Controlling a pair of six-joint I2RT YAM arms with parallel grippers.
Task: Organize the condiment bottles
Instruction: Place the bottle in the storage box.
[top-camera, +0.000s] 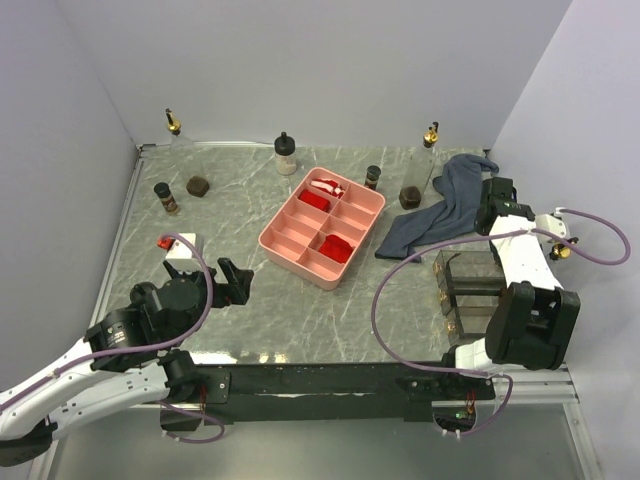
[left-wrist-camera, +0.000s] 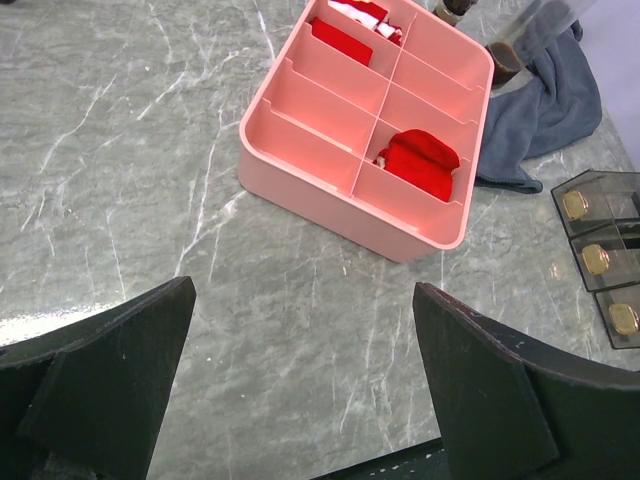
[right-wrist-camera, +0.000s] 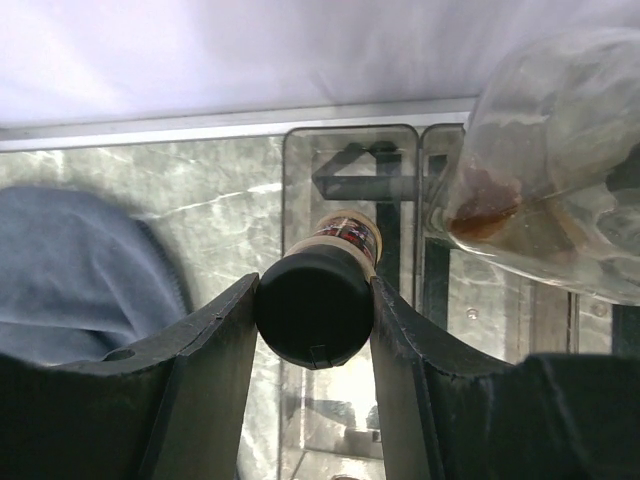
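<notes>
Over the clear rack (right-wrist-camera: 345, 160), the right gripper (right-wrist-camera: 315, 292) is clamping a black-capped bottle (right-wrist-camera: 312, 312) by its cap, body pointing toward a slot at twelve o'clock; the left gripper (left-wrist-camera: 303, 290) is hanging open, far off.

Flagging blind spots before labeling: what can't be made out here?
- Right wrist view: black-capped bottle in the right gripper; its own cap hides most of its label.
- Right wrist view: clear bottle, blurred, cut off by the right edge.
- Top view: right gripper's fingertips, hidden under its own wrist.
- Top view: red items in the pink tray, too small to identify.
</notes>
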